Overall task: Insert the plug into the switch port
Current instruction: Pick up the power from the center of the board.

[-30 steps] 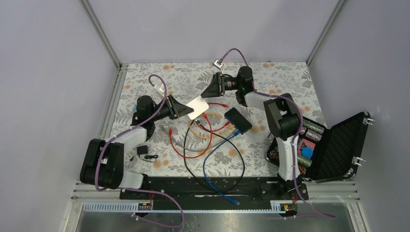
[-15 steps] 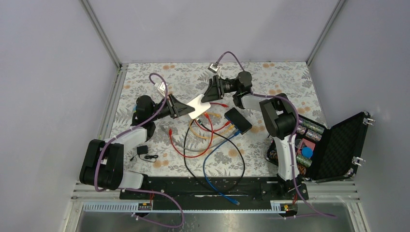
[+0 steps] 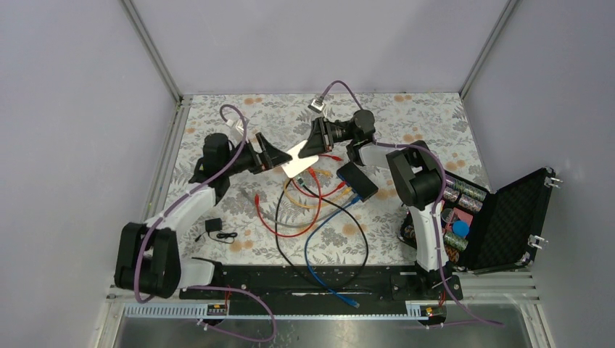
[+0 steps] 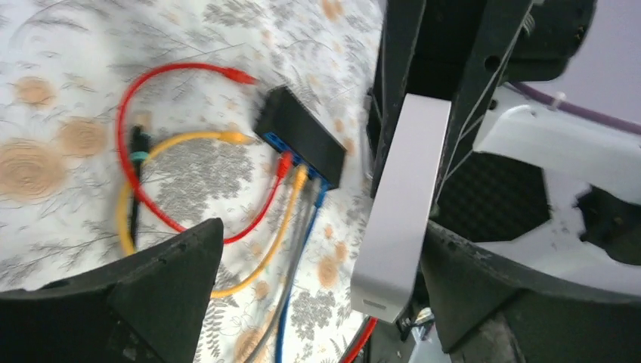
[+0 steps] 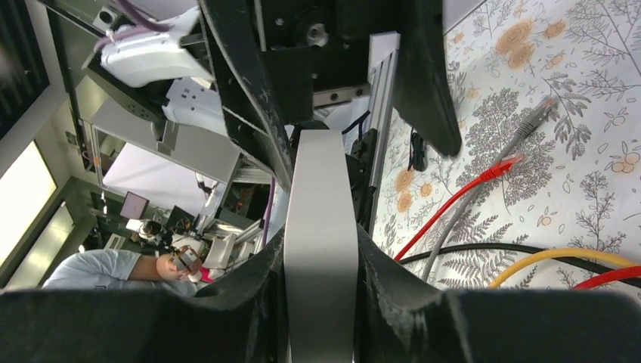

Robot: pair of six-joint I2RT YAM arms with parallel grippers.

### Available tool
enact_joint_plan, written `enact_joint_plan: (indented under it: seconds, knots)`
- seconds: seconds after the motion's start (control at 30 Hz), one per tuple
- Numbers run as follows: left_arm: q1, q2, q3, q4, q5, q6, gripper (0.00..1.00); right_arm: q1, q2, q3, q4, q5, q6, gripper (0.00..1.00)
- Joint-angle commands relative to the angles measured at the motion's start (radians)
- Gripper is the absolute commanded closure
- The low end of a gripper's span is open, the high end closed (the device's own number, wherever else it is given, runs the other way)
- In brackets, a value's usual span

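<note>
Obs., standing at the bench: the right gripper (image 3: 312,144) has its fingers closed on the small white box (image 4: 401,204), pressing both flat faces. It holds the box flat above the floral table cover (image 3: 435,123).

The left gripper (image 3: 276,154) faces it from the other side. Its fingers are spread wide and grip nothing. The box sits between them, close to one finger (I cannot tell whether it touches).

The black switch (image 3: 357,181) lies flat on the table just right of the box, clear of both grippers. Its ports are along the blue-edged side (image 4: 304,162), which faces the near edge. Red, yellow, grey and blue cables run into that side next to one another.

Loose ends:
- One red plug (image 3: 255,196) lies on the cover left of the cable tangle.
- Another red plug (image 4: 242,76) lies just beyond the switch's far end.
- A blue plug (image 3: 353,303) rests down by the arm bases.

A black cable (image 3: 362,254) loops across the middle of the table.

An open black case (image 3: 508,217) with poker chips sits at the right edge.
</note>
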Motion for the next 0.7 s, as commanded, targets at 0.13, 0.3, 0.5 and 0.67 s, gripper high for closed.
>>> enact_joint_plan:
  seconds: [0.13, 0.3, 0.5, 0.67]
  knots:
    - [0.019, -0.33, 0.128, -0.675, -0.859, 0.185, 0.01, -0.062, -0.117, -0.036, 0.014, 0.098, -0.105, 1.0]
    - [0.128, -0.44, 0.141, -0.955, -1.08, 0.127, 0.01, -0.064, -0.207, -0.121, -0.287, 0.23, -0.404, 1.0]
    - [0.16, -0.518, 0.091, -1.175, -1.326, -0.225, 0.19, -0.067, -0.371, -0.214, -0.742, 0.467, -0.775, 1.0]
    - [0.164, -0.43, 0.12, -1.528, -1.499, -0.683, 0.3, -0.068, -0.413, -0.248, -0.692, 0.459, -0.735, 1.0]
